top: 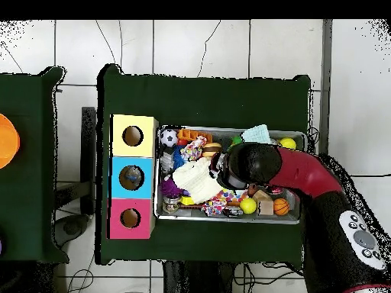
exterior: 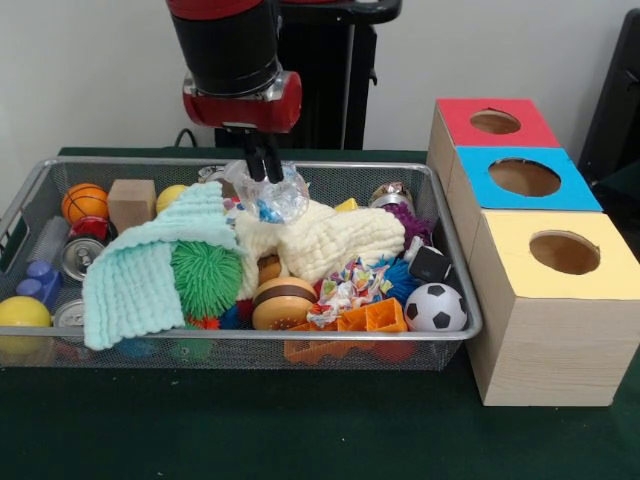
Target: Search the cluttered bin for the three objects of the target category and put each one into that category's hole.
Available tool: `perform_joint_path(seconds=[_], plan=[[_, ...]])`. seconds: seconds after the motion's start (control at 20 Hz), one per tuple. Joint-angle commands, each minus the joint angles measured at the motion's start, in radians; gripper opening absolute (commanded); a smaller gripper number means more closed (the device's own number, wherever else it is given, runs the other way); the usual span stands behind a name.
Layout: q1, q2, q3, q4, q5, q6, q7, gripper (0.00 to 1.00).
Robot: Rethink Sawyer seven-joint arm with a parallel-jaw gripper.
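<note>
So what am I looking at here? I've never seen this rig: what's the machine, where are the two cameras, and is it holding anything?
It is a red and black robot arm with a hand. One camera faces it across the table; the other looks straight down. The hand is down in the wire bin, its fingers together on a clear crinkly plastic item. Around it lie a mint cloth, a cream cloth, a soccer ball and other toys. Beside the bin stand three wooden boxes with red, blue and yellow holed tops.
</note>
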Motion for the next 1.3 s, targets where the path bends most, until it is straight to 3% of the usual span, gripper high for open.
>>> perform_joint_path(seconds=[0.05, 0.8, 0.9, 1.05, 1.2, 1.25, 1.3], plan=[[0.038, 0.004, -0.073, 0.035, 0.055, -0.021, 0.224, 0.0], [0.195, -0.045, -0.183, 0.011, 0.185, 0.071, 0.279, 0.0], [0.207, -0.025, -0.201, -0.003, 0.175, 0.026, 0.261, 0.0], [0.196, 0.077, -0.23, -0.017, 0.14, -0.12, 0.238, 0.0], [0.199, 0.076, -0.256, -0.011, 0.133, -0.14, 0.227, 0.0], [0.198, 0.079, -0.26, -0.009, 0.147, -0.138, 0.205, 1.0], [0.193, 0.079, -0.257, -0.006, 0.147, -0.144, 0.197, 1.0]])
